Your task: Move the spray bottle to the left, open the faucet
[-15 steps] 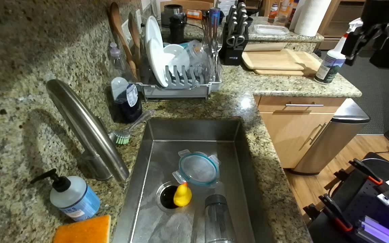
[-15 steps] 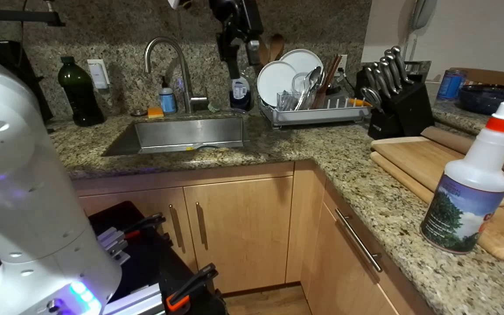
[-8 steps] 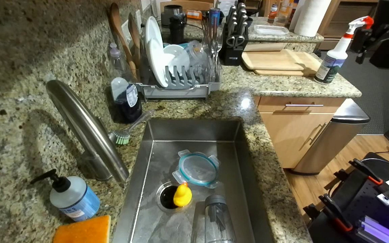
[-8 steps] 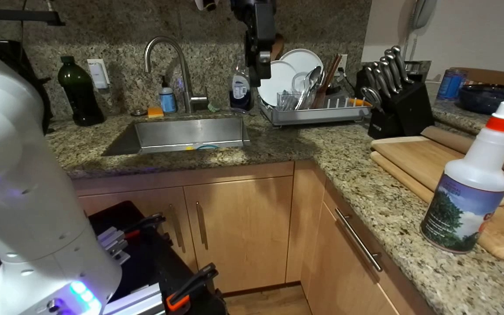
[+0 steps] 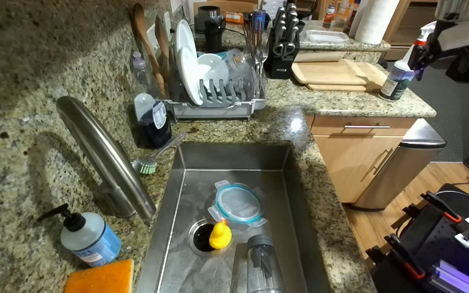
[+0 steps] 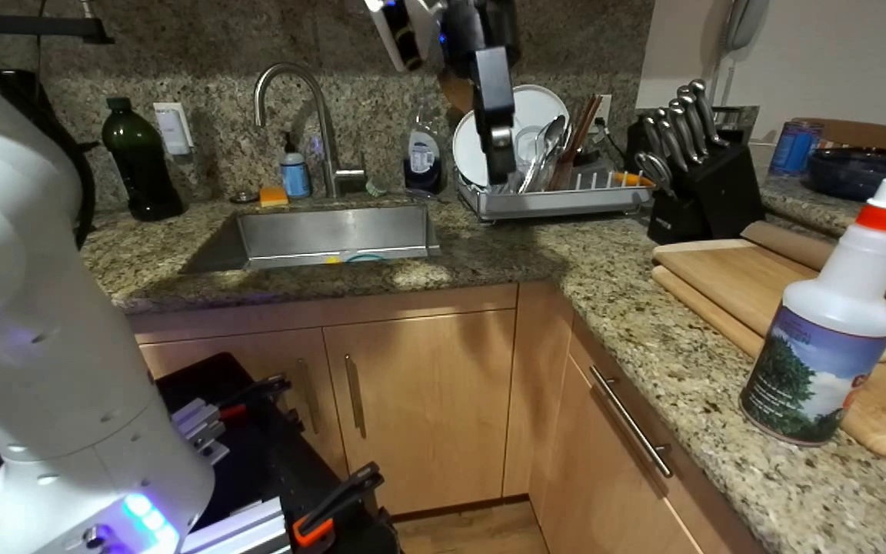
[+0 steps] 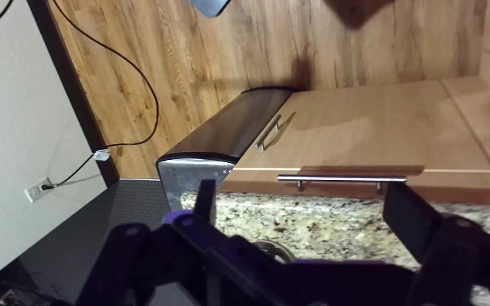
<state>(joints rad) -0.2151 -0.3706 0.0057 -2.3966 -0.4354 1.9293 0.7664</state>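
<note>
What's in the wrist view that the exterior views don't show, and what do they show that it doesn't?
Only the wrist view shows a low wall socket with a dark plug in it.

Only the exterior views show the faucet, the sink and the dish rack.

All share the counter, a drawer handle, the fingers and the spray bottle, though the wrist view seems to show just a sliver of it.
</note>
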